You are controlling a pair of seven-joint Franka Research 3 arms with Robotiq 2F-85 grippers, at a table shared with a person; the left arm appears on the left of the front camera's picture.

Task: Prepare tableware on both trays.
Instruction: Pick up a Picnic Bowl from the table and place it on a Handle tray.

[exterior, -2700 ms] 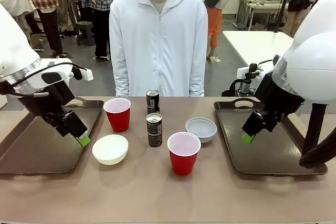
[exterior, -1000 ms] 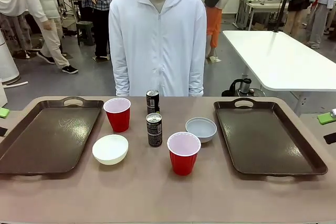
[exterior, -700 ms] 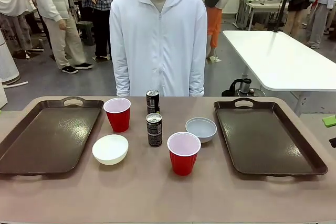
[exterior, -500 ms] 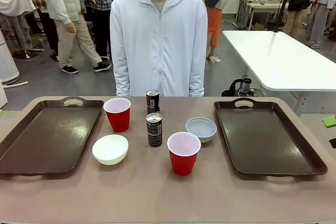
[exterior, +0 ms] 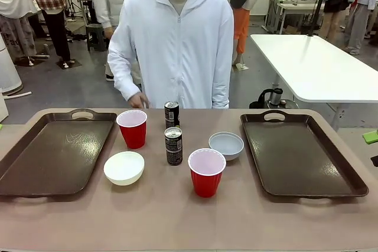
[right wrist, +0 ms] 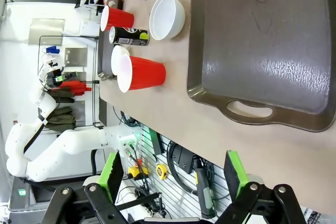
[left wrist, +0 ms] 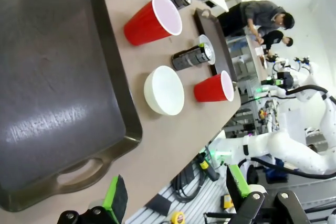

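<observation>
Front: two slim dark drink cans (exterior: 173,146), two red plastic cups (exterior: 206,172) and two small round bowls (exterior: 124,167) stand on the brown bench (exterior: 177,222) between two glossy dark brown plastic trays (exterior: 53,157). A green sliver (exterior: 371,136) at the right edge is perhaps a claw pad.

Left wrist: left claw (left wrist: 176,192) spread wide, just short of one tray's handle.

Right wrist: right claw (right wrist: 172,174) spread too, by the other tray's handle; that tray's far end is cut off.

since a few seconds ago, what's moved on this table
Both arms drew back off the left tray and right tray; the left gripper and right gripper hang open, empty. The person's hand came forward near the far red cup. All tableware stayed put between the trays.
</observation>
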